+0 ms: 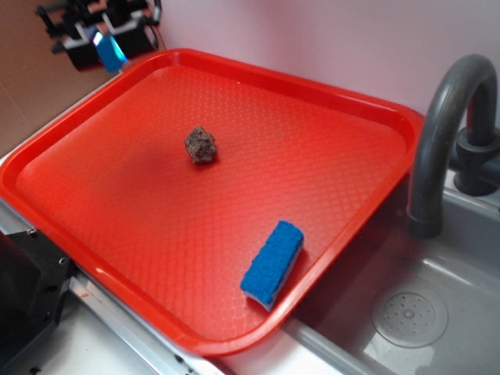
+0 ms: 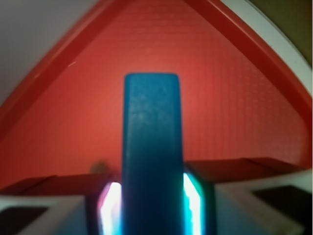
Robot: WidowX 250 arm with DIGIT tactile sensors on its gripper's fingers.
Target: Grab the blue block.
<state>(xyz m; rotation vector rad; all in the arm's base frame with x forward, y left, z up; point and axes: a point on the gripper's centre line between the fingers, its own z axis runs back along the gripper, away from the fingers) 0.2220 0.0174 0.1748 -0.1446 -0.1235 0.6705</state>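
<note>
My gripper [image 1: 105, 43] hangs high above the far left corner of the red tray [image 1: 344, 101], shut on the blue block [image 1: 110, 51], which sticks out below it as a smooth light blue bar. In the wrist view the blue block [image 2: 151, 147] stands upright between the two fingers, filling the middle of the view, and the gripper [image 2: 152, 205] closes on both its sides. The tray [image 2: 234, 98] lies well below it.
A brown rock [image 1: 201, 145] lies on the tray left of centre. A fuzzy blue sponge [image 1: 272, 262] lies near the tray's near right edge. A grey faucet [image 1: 445, 125] and a sink with its drain [image 1: 409, 314] are on the right.
</note>
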